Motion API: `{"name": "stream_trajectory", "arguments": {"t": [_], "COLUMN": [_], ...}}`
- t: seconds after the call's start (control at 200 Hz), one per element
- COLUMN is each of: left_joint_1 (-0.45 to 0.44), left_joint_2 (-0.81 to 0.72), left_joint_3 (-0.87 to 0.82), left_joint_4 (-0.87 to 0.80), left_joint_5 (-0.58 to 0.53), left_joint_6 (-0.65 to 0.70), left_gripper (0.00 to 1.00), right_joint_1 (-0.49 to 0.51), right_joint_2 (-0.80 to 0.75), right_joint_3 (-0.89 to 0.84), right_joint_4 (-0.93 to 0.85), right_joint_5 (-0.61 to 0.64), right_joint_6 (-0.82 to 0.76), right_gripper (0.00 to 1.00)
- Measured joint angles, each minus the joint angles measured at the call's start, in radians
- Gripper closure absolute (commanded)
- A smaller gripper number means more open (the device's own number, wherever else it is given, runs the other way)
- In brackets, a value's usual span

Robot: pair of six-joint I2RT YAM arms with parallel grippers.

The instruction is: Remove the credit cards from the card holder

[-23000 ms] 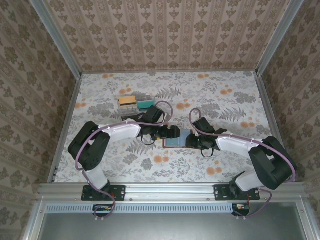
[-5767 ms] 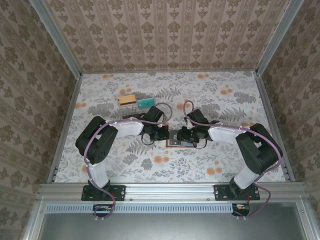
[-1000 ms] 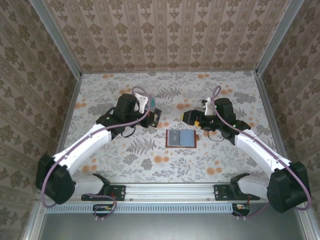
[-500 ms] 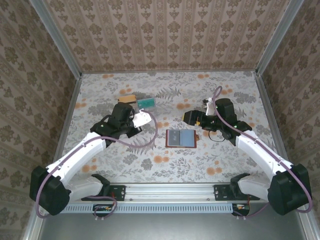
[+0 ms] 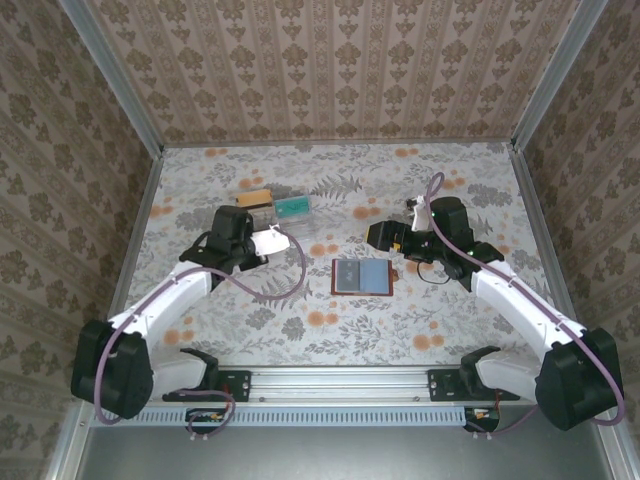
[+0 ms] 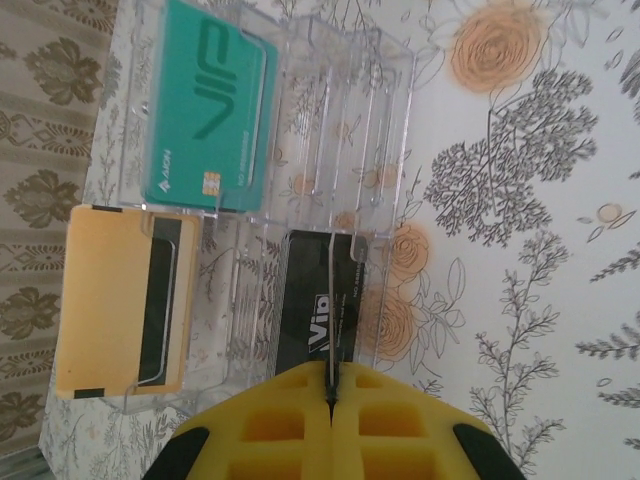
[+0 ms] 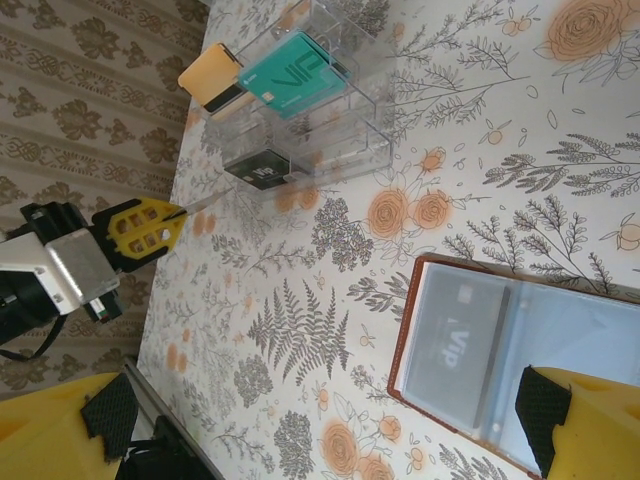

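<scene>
One card visible in the open card holder

You have the card holder [image 5: 376,277] lying flat and open on the floral table [image 5: 450,330], between the two arms and touched by neither. Note a brown leather rim and a blue-grey lining under clear pockets. A grey "VIP" card [image 7: 455,338] sits in the pocket nearer the left arm. Your right gripper [image 7: 320,410] hangs near the holder's far right corner, fingers spread wide, holding nothing. Your left gripper [image 6: 330,385] is clamped on a thin card [image 6: 330,290] seen edge-on, colour unclear, over the clear tray [image 6: 395,130]. The tray holds a teal card [image 6: 215,110], a yellow card [image 6: 105,300] and a black card [image 6: 310,320].
</scene>
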Motion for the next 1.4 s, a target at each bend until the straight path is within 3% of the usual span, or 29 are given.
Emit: {"name": "stream_trajectory", "arguments": {"t": [0.595, 1.4], "left_joint_1": [0.050, 0.059], "left_joint_2": [0.198, 0.283], "left_joint_3": [0.013, 0.063], "left_joint_4": [0.097, 0.134], "left_joint_5": [0.006, -0.004], "left_joint_6": [0.045, 0.074], "left_gripper": [1.00, 1.00], "right_joint_1": [0.000, -0.004], "right_joint_2": [0.038, 0.069], "right_joint_3": [0.000, 0.000], "right_joint_4": [0.003, 0.012], "right_joint_5": [0.000, -0.001], "right_joint_6": [-0.020, -0.021], "right_gripper": [0.00, 0.00]}}
